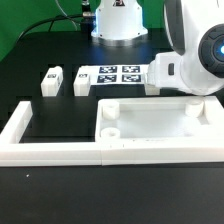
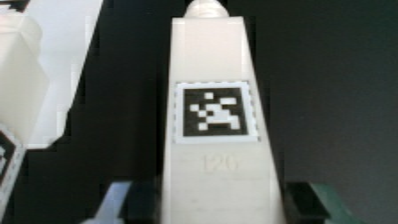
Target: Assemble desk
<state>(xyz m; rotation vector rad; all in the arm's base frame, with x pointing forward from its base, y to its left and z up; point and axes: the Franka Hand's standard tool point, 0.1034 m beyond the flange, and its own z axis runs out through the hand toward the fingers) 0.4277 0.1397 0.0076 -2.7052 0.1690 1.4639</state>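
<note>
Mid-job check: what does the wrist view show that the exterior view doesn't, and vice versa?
Wrist view only: one tagged leg between the fingers, which squeeze it. Exterior view only: the desk top, two loose legs, the marker board, the border wall and the arm, which hides the fingers. Both: the black table. A white piece at the wrist view's edge cannot be identified.

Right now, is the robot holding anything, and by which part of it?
A white desk leg sits between the fingers of the gripper, at the end away from its narrow tip. They squeeze it.
</note>
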